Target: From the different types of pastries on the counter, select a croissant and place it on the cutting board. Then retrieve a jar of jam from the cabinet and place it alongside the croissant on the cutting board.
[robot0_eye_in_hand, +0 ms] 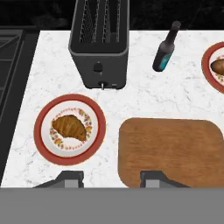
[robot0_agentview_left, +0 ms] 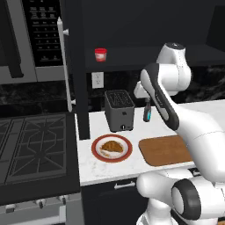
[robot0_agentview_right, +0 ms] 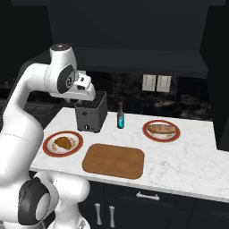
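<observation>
Open on nothing, the gripper (robot0_eye_in_hand: 111,178) hangs at the hand view's bottom edge, staged above the counter (robot0_eye_in_hand: 57,65) for a descent. At left centre the croissant (robot0_eye_in_hand: 68,127) rests on its red-rimmed plate (robot0_eye_in_hand: 41,144); lower right, the cutting board (robot0_eye_in_hand: 170,148) lies bare to receive it.

Glossy white rounded arm (robot0_agentview_left: 197,127) w/ dark grey joint bands, black caps.

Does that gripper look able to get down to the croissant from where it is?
Probably yes. The gripper hangs above the counter, and the croissant lies uncovered on its plate with nothing over it. The jaws look open, so they would not need to open first.
</observation>
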Controlling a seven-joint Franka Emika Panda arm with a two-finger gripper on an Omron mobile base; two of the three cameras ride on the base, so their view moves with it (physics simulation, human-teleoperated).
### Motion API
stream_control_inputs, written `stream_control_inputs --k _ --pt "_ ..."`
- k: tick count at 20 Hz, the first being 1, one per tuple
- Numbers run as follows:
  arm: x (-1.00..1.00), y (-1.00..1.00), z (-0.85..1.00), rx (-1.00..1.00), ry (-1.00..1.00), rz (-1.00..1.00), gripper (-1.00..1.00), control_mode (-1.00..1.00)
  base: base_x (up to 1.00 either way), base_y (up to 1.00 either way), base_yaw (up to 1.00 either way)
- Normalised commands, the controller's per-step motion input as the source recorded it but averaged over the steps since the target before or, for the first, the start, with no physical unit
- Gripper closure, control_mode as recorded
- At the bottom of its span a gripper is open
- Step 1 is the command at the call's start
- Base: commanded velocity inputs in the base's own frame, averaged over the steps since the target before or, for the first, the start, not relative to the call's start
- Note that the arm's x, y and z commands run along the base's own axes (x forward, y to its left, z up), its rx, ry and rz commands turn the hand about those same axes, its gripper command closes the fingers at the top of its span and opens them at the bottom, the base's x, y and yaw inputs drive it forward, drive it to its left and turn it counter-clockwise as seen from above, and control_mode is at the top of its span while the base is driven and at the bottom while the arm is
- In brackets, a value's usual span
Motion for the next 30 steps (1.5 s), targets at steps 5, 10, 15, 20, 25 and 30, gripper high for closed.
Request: stream_control_inputs --k 5,10,15,20,25,30 --pt "-0.42 0.03 -0.36 0.08 -0.24 0.0 -1.0 -1.0 0.0 0.0 0.0" --pt "-0.08 0.51 -0.58 0.02 -0.08 0.0 -1.0 -1.0 0.0 0.0 0.0" --pt "-0.02 0.59 -0.71 -0.05 0.0 0.08 -1.0 -1.0 0.0 0.0 0.0" --pt "0.14 0.17 -0.67 0.0 -0.02 0.13 -1.0 -1.0 0.0 0.0 0.0" --pt "0.09 0.28 -0.72 -0.02 -0.04 0.14 -1.0 -1.0 0.0 0.0 0.0" --pt "0.55 0.11 -0.02 0.0 0.01 0.04 -1.0 -1.0 0.0 0.0 0.0"
